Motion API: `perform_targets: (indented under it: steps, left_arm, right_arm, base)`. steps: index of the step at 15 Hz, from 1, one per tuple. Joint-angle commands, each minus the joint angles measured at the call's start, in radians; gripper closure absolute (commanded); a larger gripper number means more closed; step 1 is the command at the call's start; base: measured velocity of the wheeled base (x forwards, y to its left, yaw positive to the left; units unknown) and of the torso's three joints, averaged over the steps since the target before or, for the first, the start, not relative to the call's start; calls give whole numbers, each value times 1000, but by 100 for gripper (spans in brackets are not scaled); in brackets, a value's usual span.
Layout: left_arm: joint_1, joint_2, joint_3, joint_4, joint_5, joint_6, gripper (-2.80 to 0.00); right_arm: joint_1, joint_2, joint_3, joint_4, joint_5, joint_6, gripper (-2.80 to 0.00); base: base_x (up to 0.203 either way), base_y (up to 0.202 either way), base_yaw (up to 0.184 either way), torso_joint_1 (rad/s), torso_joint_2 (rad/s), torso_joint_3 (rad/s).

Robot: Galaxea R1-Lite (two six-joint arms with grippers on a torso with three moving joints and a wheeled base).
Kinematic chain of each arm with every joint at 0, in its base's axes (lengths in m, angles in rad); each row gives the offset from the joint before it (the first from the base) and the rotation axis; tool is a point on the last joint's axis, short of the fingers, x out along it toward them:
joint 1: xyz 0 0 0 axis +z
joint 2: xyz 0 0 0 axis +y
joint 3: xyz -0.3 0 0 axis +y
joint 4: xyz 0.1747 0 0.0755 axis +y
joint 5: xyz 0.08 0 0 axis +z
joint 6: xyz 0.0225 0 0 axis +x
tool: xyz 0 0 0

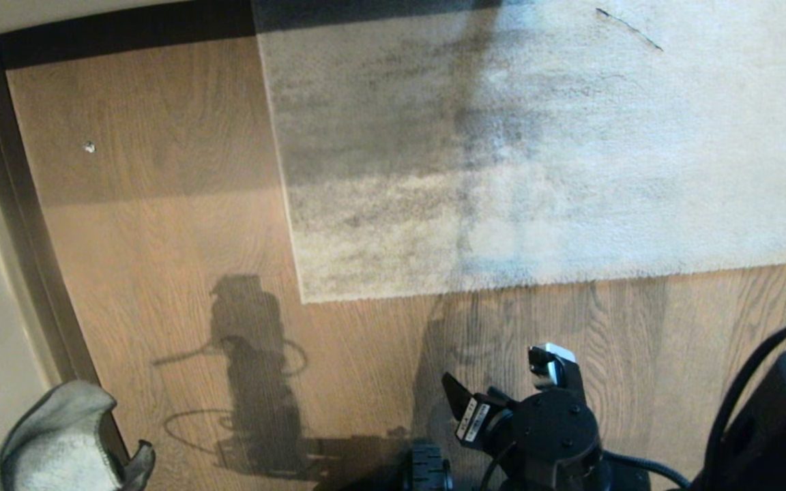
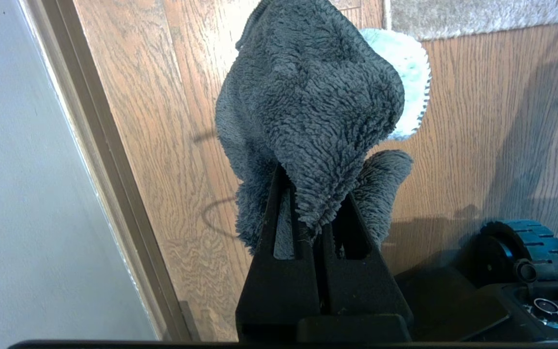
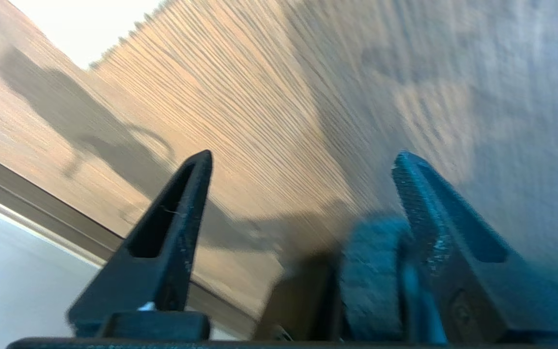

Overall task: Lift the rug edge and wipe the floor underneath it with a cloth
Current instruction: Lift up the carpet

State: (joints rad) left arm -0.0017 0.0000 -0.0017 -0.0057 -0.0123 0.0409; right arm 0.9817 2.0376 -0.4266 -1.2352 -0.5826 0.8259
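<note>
Warm brown wood-plank floor [image 1: 161, 273] fills the near and left of the scene, bounded at far left by a dark skirting strip [image 1: 21, 225] and a pale wall. Large pale grey rug lies flat on the far right; the rug edge [image 1: 502, 283] runs straight across, meeting a square corner [image 1: 304, 296] near the centre. No part of the rug is raised.

Left gripper [image 2: 315, 228]: raised at the near left, close to the skirting. Jaws pressed together on the cloth [image 2: 308, 106], a grey terry rag that bunches up beyond the fingertips and drapes over both fingers; a lighter face shows behind it. In the head view only the cloth's folds are seen, at the near-left corner [image 1: 59, 443].

Right gripper [image 1: 502, 382]: near centre, above bare floor, well short of the rug edge. Wrist body [image 1: 550, 436] sits at the near edge with fingers pointing toward the rug. Jaws stand wide apart, nothing between them; the right wrist view shows mostly plank grain past the two fingers [image 3: 172, 228] and is smeared.

Arm shadows fall on the planks left of the right gripper. Black cable [image 1: 741, 395] arcs at the near right.
</note>
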Motion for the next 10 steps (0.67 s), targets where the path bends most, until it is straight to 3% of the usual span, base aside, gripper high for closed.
perform_targets:
  steps: [1, 4, 10]
  left_arm:
    - [0, 0, 0, 0, 0, 1, 0]
    - [0, 0, 0, 0, 0, 1, 0]
    - [-1, 0, 0, 0, 0, 1, 0]
  right_arm:
    - [-3, 91, 0, -125, -4, -10, -280]
    - [-3, 191, -27, -313, -5, -58, -280]
    - [-65, 251, -175, -330, -6, -67, -280]
  base:
    - [0, 0, 0, 0, 0, 0]
    - [0, 0, 0, 0, 0, 0]
    - [0, 0, 0, 0, 0, 0]
